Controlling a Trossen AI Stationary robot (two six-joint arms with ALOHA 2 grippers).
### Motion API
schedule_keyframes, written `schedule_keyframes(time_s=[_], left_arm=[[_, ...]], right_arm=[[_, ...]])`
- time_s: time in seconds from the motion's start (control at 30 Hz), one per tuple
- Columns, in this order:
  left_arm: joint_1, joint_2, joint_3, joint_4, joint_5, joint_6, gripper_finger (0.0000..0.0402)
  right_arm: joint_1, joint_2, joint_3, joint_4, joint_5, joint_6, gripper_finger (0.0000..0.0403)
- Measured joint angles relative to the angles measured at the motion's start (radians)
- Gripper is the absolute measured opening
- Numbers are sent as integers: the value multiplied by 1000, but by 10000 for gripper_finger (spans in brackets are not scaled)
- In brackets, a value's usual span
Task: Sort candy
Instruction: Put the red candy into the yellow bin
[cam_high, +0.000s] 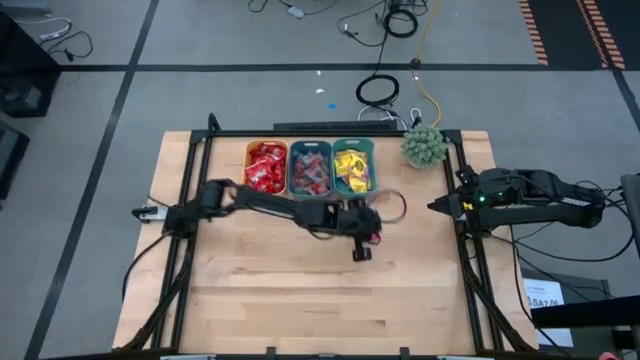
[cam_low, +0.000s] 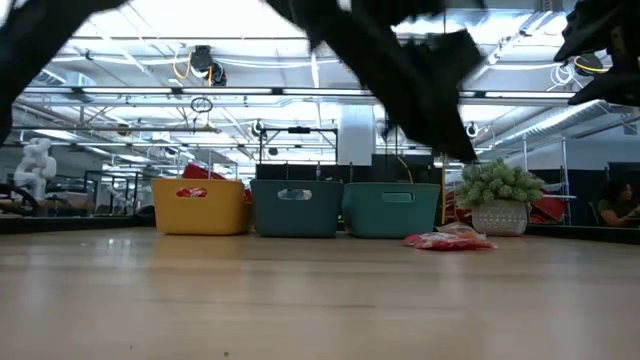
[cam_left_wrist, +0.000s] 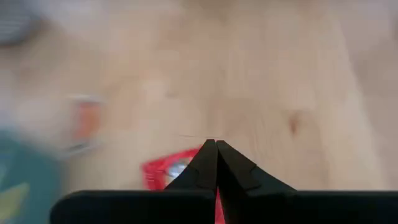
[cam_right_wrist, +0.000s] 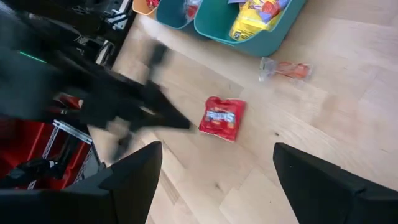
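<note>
A shiny red candy packet (cam_right_wrist: 221, 118) lies flat on the wooden table, in front of the teal bin (cam_high: 353, 168). A small clear-and-orange wrapped piece (cam_right_wrist: 285, 68) lies nearer that bin. My left gripper (cam_left_wrist: 216, 144) is shut with nothing between its fingers. It hangs above the table beside the red packet (cam_left_wrist: 166, 172), and the low view shows it well clear of the packet (cam_low: 448, 240). My right gripper (cam_right_wrist: 217, 186) waits open at the table's right side (cam_high: 440, 207). The orange bin (cam_high: 265, 165) holds red packets, the middle bin (cam_high: 310, 168) mixed pieces, the teal bin yellow packets.
The three bins stand side by side at the table's far edge. A green spiky plant (cam_high: 424, 146) in a pot sits at the far right corner. A dark frame rail (cam_high: 190, 180) runs along each side of the table. Bare wood lies toward the near edge.
</note>
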Motion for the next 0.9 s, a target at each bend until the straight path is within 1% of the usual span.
schedule_keyframes(time_s=[0.07,0.1,0.2,0.33,0.43,0.53,0.6,0.7,0.77,0.9], left_arm=[[12,-92,-34,-55,-34,-58,4],[22,-136,-69,-54,-38,-69,4],[57,-286,-222,-7,-49,-55,3],[114,-520,-451,78,-80,-53,3],[140,-610,-581,124,-78,-132,10],[143,-657,-624,182,-68,-228,25],[139,-667,-628,193,-66,-237,34],[133,-649,-633,213,-32,-225,46],[128,-640,-633,257,-26,-203,59],[110,-600,-630,352,-24,-125,105]], right_arm=[[0,4,0,0,1,0,299],[0,5,0,0,1,0,299],[0,17,0,2,5,1,299],[0,42,0,37,6,1,299],[0,65,0,61,9,1,299],[0,87,0,75,11,1,299],[0,100,0,87,11,1,299],[0,115,0,99,11,1,299],[0,119,0,120,11,1,299],[0,130,0,143,10,1,299]])
